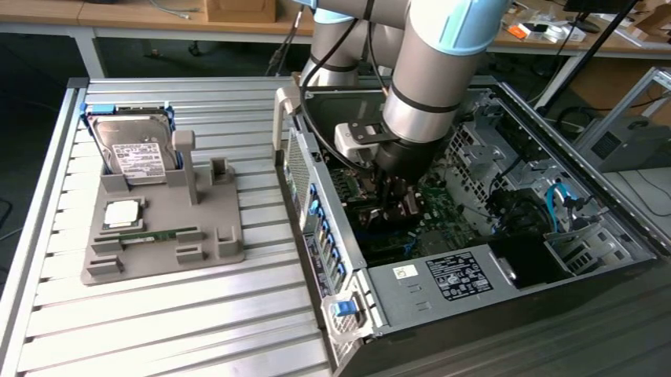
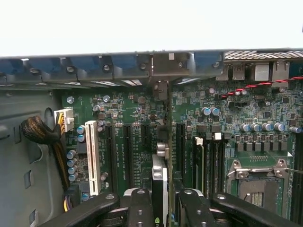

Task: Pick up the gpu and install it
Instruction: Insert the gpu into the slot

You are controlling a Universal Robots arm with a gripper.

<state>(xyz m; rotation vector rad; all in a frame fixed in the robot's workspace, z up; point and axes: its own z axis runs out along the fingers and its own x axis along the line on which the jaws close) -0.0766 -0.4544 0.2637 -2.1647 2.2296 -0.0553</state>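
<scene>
As the arm (image 1: pixel 435 71) is reaching down into the open desktop case (image 1: pixel 314 212) lying on the slatted metal table (image 1: pixel 210 314), we are logging this step as install, not pick-up. The grey parts tray (image 1: pixel 157 263) is sitting well apart on the exterior view's left, carrying a hard drive (image 1: pixel 134 149).

Inside the case, the green motherboard (image 2: pixel 137 109) is facing the wrist camera. The gripper (image 2: pixel 165 201) is hovering over its middle. Its fingers (image 2: pixel 140 208) are closed in tight on the gpu (image 2: pixel 160 177), which is hanging edge-on between them. The card's far end is reaching toward the rear wall and its row of blue retainer tabs (image 2: pixel 118 64).

The card is sitting between a short black slot (image 2: pixel 146 137) and a long black slot (image 2: pixel 181 146). We cannot tell which one it is lined up with, nor whether its contact edge is touching the board.

We are judging that seating is calling for a straight push, with the card square to its slot and the end bracket meeting the rear opening together with it.

Room is looking tight. The memory slots (image 2: pixel 208 165) are lying just beside one flank. More black slots and a white PCI slot (image 2: pixel 92 156) are lying on the other. The small capacitors (image 2: pixel 71 165) and the black cable bundle (image 2: pixel 40 132) are sitting well apart from the card. Any tilt is likely to be catching a slot edge.
</scene>
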